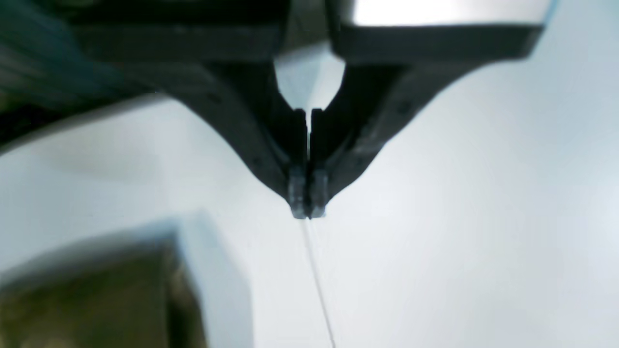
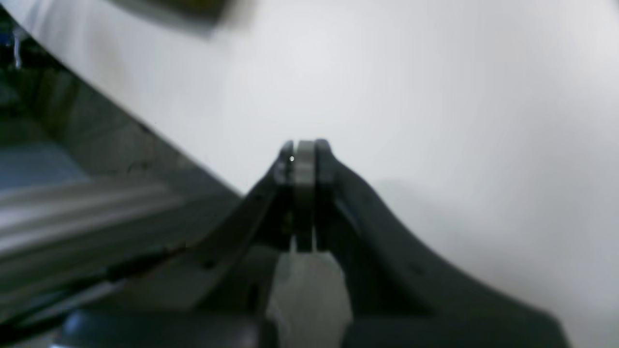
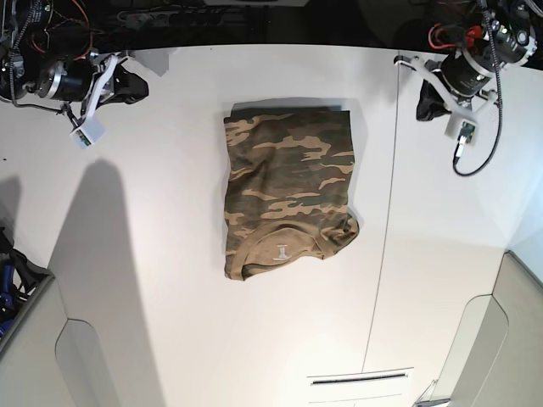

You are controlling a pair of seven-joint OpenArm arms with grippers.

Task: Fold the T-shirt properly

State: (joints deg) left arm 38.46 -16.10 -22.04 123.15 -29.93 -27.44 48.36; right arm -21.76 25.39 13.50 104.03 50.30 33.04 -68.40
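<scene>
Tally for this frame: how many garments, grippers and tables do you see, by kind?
T-shirt, folded, camouflage: 1
Grippers, both shut and empty: 2 (left gripper, right gripper)
Table, white: 1
Total: 4

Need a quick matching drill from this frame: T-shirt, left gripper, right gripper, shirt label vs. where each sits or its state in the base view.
Things:
1. T-shirt
2. left gripper
3. right gripper
4. label

Places or states:
A. shut, top left, off the cloth
B. folded, middle of the table
C. shut, top right, off the cloth
D. pale patch at the shirt's near end

Pairs: 1-B, 2-C, 3-A, 4-D
</scene>
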